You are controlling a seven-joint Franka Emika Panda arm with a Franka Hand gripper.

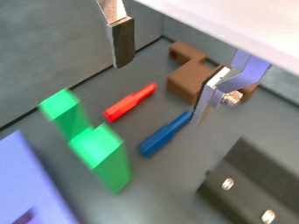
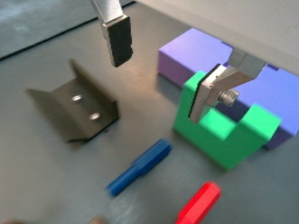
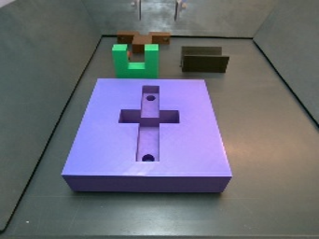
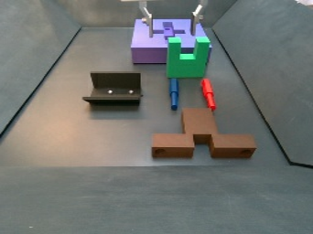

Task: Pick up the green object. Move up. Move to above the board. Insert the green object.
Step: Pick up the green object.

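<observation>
Nearest in a side view, lying flat on the dark grey floor [image 3: 262, 140]: the large purple rectangular slab of a board [image 3: 112, 140], showing a cross-shaped recess and two small round holes in its top.

Just behind the board's far edge, standing upright with both prongs pointing up: the bright green blocky U-shaped object [image 3: 134, 62], resting on the floor and not being gripped.

Beyond that, sitting close behind the green object: a brown block [image 3: 145, 40]. Off to one side of it, standing apart: the dark L-shaped bracket fixture [image 3: 204, 60].

Farthest back and highest, hanging above the green object: the two-finger silver gripper [image 3: 159, 9], cut off by the frame edge.

Looking down in a wrist view, spreading wide with nothing between them: the flat silver fingers [image 2: 117, 39] of the gripper, jaws parted, with the green object sitting below one finger. Lying on the floor near the green object, side by side but apart: a slim blue stick [image 2: 140, 166] and a slim red stick [image 2: 198, 203].
</observation>
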